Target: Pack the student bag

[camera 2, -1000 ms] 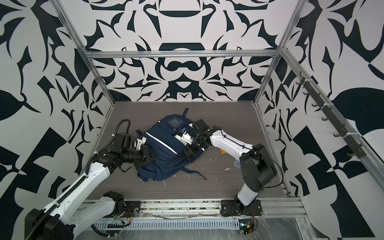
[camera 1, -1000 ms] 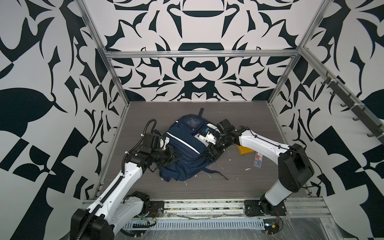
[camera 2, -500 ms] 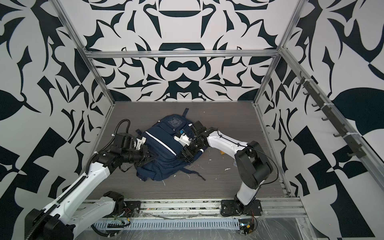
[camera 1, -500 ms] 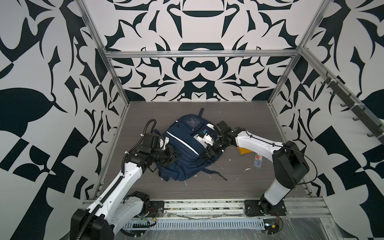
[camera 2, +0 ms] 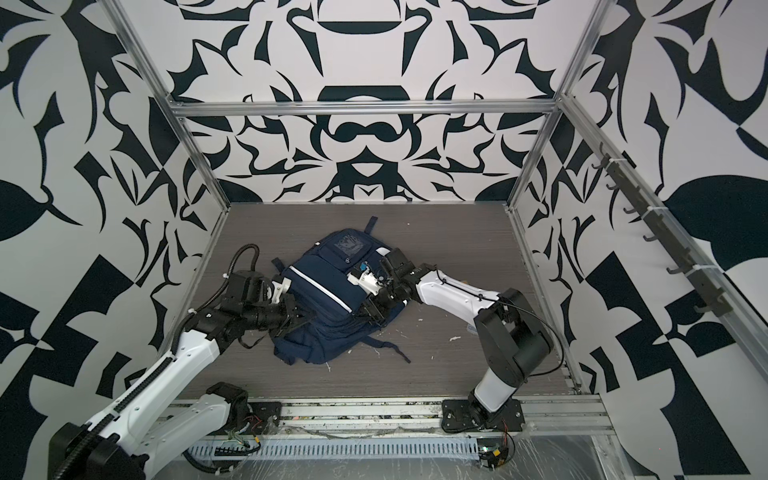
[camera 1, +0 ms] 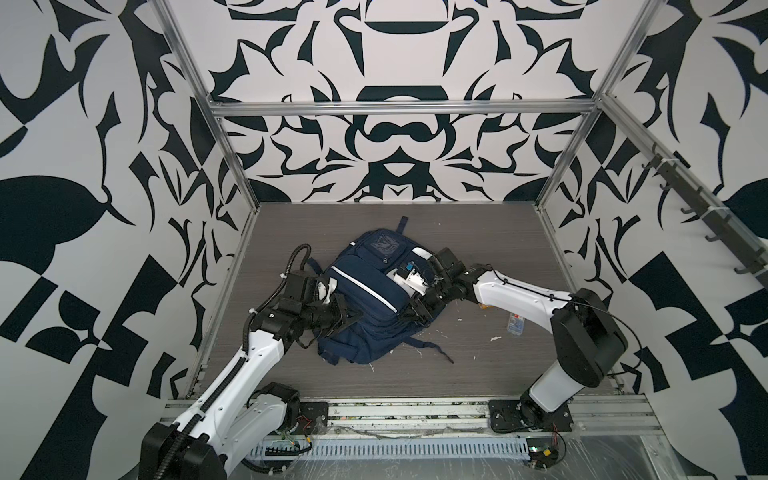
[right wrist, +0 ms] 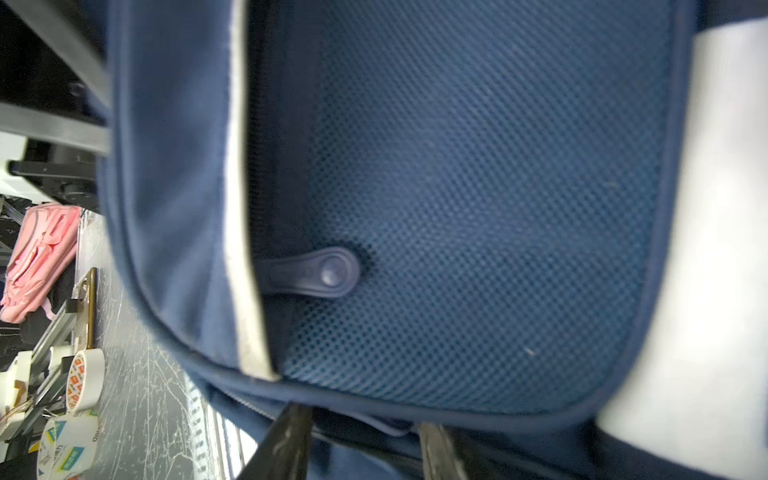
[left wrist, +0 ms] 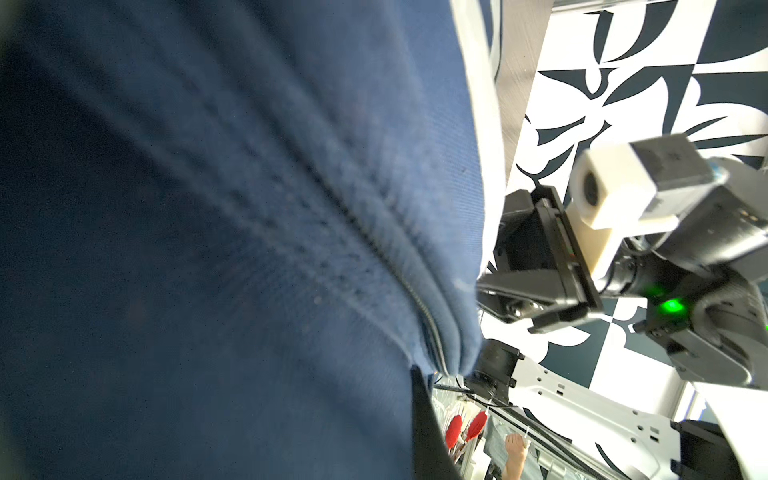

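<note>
Student bag: flat, mid-table. Your left end effector is clamped on its left edge. Your right end effector, fingers apart astride the right seam, has barely moved. Small clear container: just beside your right arm.

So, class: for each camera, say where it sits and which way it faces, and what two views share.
Top views: high at the front, looking down at the student bag on the table; left hand and right hand show.
Left wrist: pressed against the bag's side, facing across to the right hand; own fingers unclear.
Right wrist: close over the bag's mesh pocket; own fingertips show.
Shared: every view shows the bag.
</note>
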`<state>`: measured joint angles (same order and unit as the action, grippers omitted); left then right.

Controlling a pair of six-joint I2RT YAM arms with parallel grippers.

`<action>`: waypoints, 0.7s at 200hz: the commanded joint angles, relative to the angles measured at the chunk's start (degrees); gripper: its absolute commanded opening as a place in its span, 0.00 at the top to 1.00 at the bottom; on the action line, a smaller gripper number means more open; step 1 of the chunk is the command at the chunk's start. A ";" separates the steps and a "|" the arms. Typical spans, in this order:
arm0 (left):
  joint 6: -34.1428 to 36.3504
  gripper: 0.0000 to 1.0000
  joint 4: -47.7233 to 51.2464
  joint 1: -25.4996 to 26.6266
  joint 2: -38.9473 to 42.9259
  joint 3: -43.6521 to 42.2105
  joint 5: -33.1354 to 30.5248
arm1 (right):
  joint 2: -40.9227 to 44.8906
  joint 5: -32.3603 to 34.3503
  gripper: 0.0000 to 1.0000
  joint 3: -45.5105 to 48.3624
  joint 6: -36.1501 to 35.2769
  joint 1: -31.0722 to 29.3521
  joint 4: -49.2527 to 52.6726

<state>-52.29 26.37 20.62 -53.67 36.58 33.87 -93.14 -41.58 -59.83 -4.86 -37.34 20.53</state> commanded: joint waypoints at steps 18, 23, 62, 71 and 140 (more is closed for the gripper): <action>-0.62 1.00 -6.42 1.04 1.20 -0.28 6.23 | 3.49 -3.35 0.51 1.25 -0.28 -3.18 -4.66; -0.55 1.00 -6.49 1.09 1.17 -0.31 6.30 | 3.45 -2.93 0.51 1.34 -0.47 -3.42 -4.40; -0.61 1.00 -6.90 1.09 0.62 -0.37 6.65 | 3.24 3.63 0.57 1.97 -0.68 -4.66 -5.03; -0.55 1.00 -6.95 1.09 0.53 -0.30 6.65 | 3.36 4.75 0.62 1.87 -0.43 -4.67 -5.56; -1.01 1.00 -7.82 1.09 -0.24 -0.54 5.95 | 6.13 10.89 0.97 1.04 -4.29 -4.89 -2.09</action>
<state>-53.15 24.25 20.64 -54.19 35.99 34.13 -89.69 -32.67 -57.95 -7.29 -41.67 19.51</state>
